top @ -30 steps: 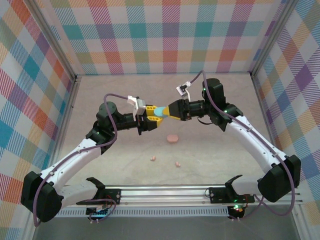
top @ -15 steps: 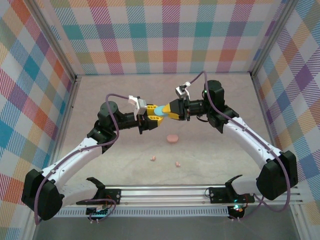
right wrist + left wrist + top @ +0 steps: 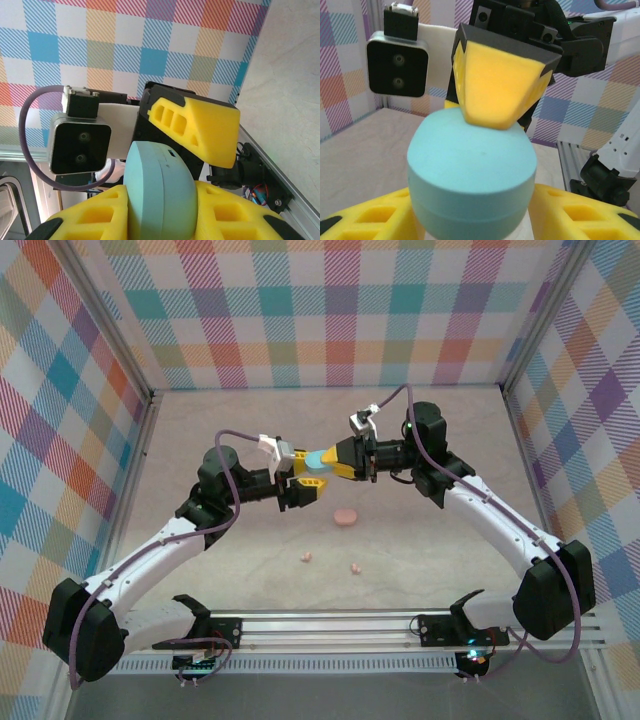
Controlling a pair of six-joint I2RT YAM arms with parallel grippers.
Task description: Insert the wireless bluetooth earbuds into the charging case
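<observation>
Opposite left gripper (image 3: 305, 470), right gripper (image 3: 328, 462) with case (image 3: 318, 458)

Light-blue case (image 3: 318, 460), multicoloured plaid walls (image 3: 330, 310), 2 apparently pink earbuds (image 3: 307, 557) (image 3: 354, 567).

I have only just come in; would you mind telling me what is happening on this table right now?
The two arms meet in mid-air above the table around a light blue charging case. The right gripper is closed on it. The left gripper has a finger on either side of it, but whether it grips is unclear. It looks like a handover. Below lie a pink case and two loose pink earbuds.
</observation>
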